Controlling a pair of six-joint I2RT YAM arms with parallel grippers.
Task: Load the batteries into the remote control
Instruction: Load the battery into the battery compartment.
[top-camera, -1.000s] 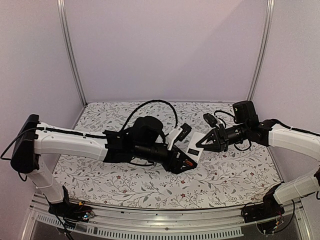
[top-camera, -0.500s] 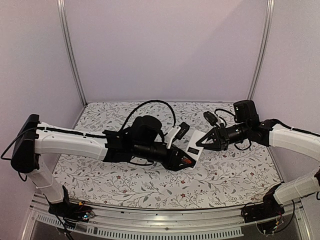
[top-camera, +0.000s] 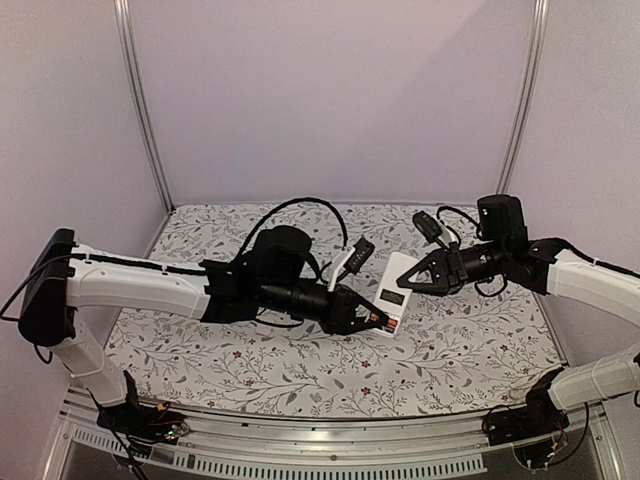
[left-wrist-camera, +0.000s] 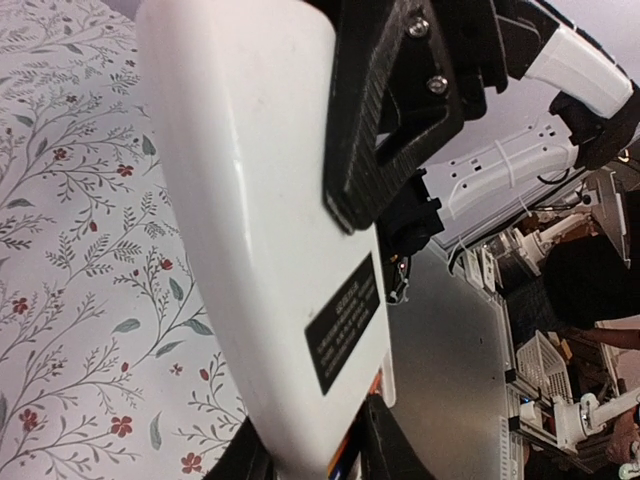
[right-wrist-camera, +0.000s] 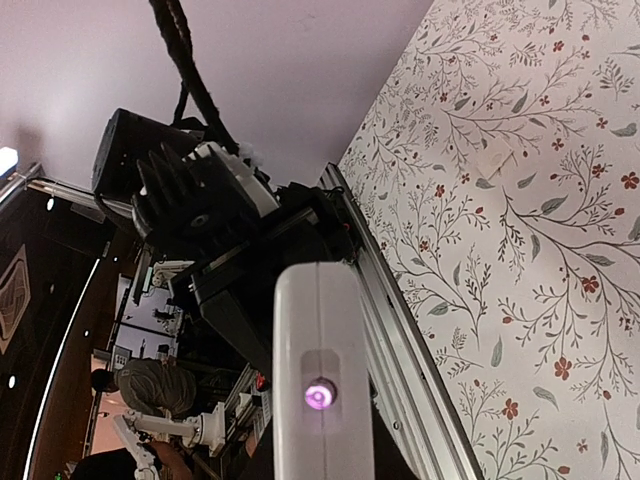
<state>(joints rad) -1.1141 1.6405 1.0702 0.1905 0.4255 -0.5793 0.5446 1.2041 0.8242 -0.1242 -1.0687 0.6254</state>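
The remote control (top-camera: 395, 290) is held tilted above the floral table, its white back with a dark rectangle towards the top camera. My left gripper (top-camera: 374, 321) is closing on its lower end. In the left wrist view the white back (left-wrist-camera: 260, 200) and black label fill the frame, and my fingers (left-wrist-camera: 388, 452) flank its end, where an orange strip shows. My right gripper (top-camera: 413, 279) is shut on the upper end. The right wrist view shows that end face (right-wrist-camera: 320, 392) with a glowing purple LED. No separate battery shows.
The floral cloth (top-camera: 470, 345) covers the table to the purple walls. A small flat white piece (right-wrist-camera: 497, 158) lies on the cloth in the right wrist view. A metal rail (top-camera: 330, 450) runs along the near edge. A black cable (top-camera: 300, 208) loops above the left arm.
The remote has risen and turned a little and shifted slightly right. The right gripper rose slightly with its end; the left gripper now closes lower.
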